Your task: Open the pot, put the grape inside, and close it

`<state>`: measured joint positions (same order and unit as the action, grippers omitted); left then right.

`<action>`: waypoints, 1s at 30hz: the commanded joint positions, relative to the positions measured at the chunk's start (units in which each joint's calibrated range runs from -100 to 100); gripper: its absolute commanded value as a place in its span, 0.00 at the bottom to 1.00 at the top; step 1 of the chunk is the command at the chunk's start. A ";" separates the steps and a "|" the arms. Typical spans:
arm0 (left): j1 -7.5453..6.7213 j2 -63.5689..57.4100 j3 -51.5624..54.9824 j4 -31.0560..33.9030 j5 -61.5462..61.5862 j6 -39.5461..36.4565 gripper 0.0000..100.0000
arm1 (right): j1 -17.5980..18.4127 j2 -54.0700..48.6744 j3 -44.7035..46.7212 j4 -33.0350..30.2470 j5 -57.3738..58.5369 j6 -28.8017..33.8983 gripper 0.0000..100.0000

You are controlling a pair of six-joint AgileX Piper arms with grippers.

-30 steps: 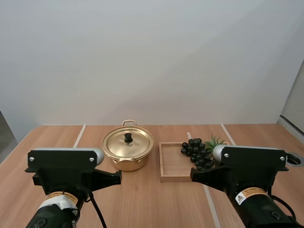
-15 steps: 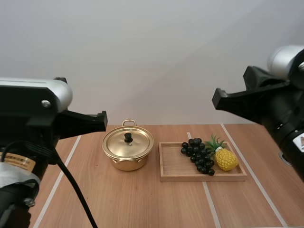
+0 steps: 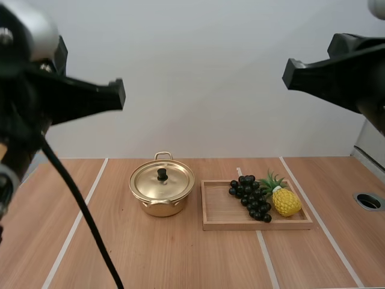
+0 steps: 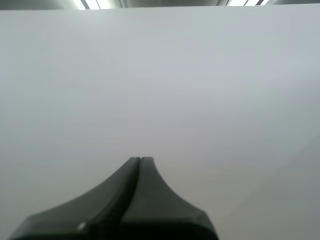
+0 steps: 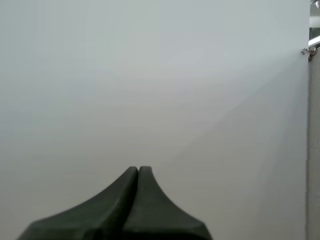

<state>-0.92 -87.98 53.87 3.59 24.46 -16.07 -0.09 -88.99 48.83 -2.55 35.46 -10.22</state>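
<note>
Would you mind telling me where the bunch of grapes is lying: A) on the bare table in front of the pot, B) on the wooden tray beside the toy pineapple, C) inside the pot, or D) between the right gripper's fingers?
B: the grapes lie on the tray right next to the pineapple, and the pot has its lid on.

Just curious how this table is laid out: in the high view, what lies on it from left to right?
Round golden metal pot with lid → bunch of dark grapes → small yellow pineapple with green leaves.
</note>
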 commanded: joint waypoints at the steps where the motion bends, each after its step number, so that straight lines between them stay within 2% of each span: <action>1: 0.16 7.65 -6.62 0.48 4.14 -1.73 0.00 | 0.01 5.79 -2.88 -1.67 0.66 -0.21 0.00; 10: 0.16 27.07 -23.63 0.48 14.10 -2.12 0.00 | 0.01 21.52 -11.71 -1.67 3.69 -0.21 0.00; 21: 0.16 37.56 -25.79 1.14 13.34 -2.12 0.00 | 0.01 28.27 -13.80 -1.67 1.56 1.62 0.00; 23: 0.16 37.81 -25.79 1.90 13.34 -2.12 0.03 | 0.01 28.15 -13.80 -1.67 0.54 2.98 0.00; 25: 0.16 37.81 -25.79 2.84 13.34 -2.12 0.12 | 0.01 28.15 -13.80 -1.67 0.38 3.65 0.00; 27: 0.16 37.81 -25.79 3.06 13.52 -2.12 0.29 | 0.01 28.15 -13.80 -1.67 0.38 4.03 0.20; 28: 0.16 37.69 -25.79 3.06 13.68 -2.12 0.40 | 0.01 28.15 -13.80 -1.67 0.38 4.49 0.37; 30: 0.16 37.69 -25.79 3.06 15.37 -2.12 0.65 | 0.01 28.15 -13.80 -1.67 0.58 4.81 0.80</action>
<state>-0.77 -50.12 28.54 6.23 38.67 -17.72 -0.09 -60.46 35.67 -3.76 37.00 -6.07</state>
